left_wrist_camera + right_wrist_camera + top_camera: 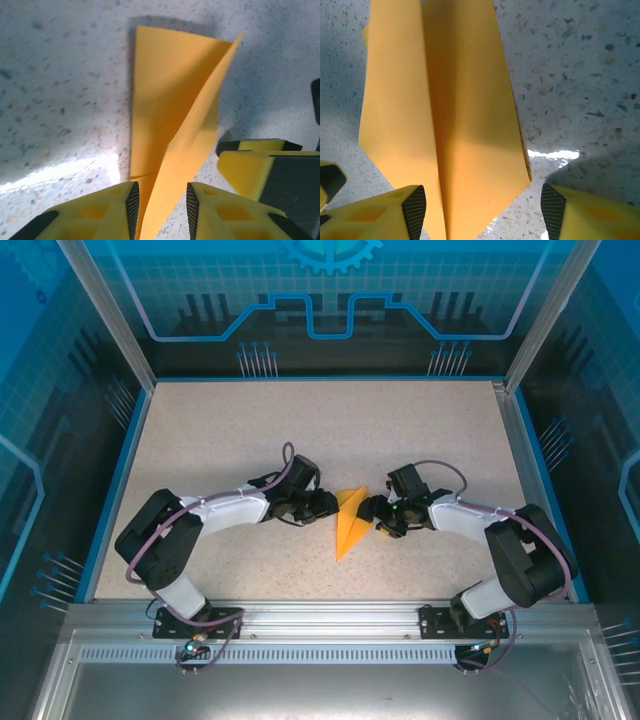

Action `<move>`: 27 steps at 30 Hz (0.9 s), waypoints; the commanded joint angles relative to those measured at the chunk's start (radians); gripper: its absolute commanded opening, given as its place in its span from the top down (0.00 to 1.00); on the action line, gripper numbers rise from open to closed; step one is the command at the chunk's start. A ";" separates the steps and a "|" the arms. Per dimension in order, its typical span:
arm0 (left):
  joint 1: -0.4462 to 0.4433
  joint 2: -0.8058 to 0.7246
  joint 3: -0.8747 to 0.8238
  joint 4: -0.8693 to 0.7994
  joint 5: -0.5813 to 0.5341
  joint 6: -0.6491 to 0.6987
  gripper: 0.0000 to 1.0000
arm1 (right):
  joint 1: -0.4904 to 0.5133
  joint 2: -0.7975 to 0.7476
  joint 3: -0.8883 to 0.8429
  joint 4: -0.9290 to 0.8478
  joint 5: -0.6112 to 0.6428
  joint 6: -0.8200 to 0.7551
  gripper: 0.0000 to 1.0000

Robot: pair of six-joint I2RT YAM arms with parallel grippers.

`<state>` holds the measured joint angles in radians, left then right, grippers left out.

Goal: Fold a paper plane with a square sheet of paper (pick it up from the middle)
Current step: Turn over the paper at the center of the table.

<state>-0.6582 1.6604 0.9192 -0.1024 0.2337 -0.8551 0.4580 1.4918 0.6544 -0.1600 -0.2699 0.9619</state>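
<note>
Left gripper [160,196], jaws narrowly parted around a raised fold of the paper plane [349,527], faces the right gripper [483,201], jaws spread wide astride it, across the middle of the table [240,425].

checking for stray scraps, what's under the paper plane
The paper plane rests on the speckled table. Its folded layers hide the surface directly beneath; one flap stands up between the left gripper's open jaws.

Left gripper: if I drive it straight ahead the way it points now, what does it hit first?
The paper plane: its raised fold stands between the open fingers of the left gripper. The right gripper sits off to one side of that line, though depth is unclear.
</note>
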 commanded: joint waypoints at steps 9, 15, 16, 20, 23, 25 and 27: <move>-0.002 0.070 0.052 -0.051 0.068 0.082 0.63 | 0.007 0.062 0.013 0.076 -0.043 0.030 0.44; -0.002 0.099 0.064 -0.033 0.104 0.090 0.61 | 0.005 0.061 0.002 0.133 -0.067 0.058 0.48; -0.003 0.103 0.069 -0.035 0.109 0.092 0.61 | 0.005 0.062 0.003 0.134 -0.066 0.058 0.49; -0.003 0.124 0.090 -0.052 0.116 0.106 0.60 | 0.005 0.050 -0.010 0.153 -0.059 0.075 0.49; -0.004 0.138 0.105 -0.074 0.116 0.117 0.60 | 0.004 0.060 -0.005 0.148 -0.060 0.072 0.50; -0.003 0.151 0.118 -0.091 0.121 0.127 0.60 | 0.003 0.065 -0.006 0.146 -0.055 0.072 0.50; -0.005 0.162 0.127 -0.106 0.121 0.132 0.61 | 0.002 0.073 -0.011 0.166 -0.062 0.075 0.50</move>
<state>-0.6582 1.7988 1.0161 -0.1562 0.3298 -0.7555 0.4538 1.5471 0.6521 -0.0605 -0.3023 1.0264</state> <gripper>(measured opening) 0.394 0.498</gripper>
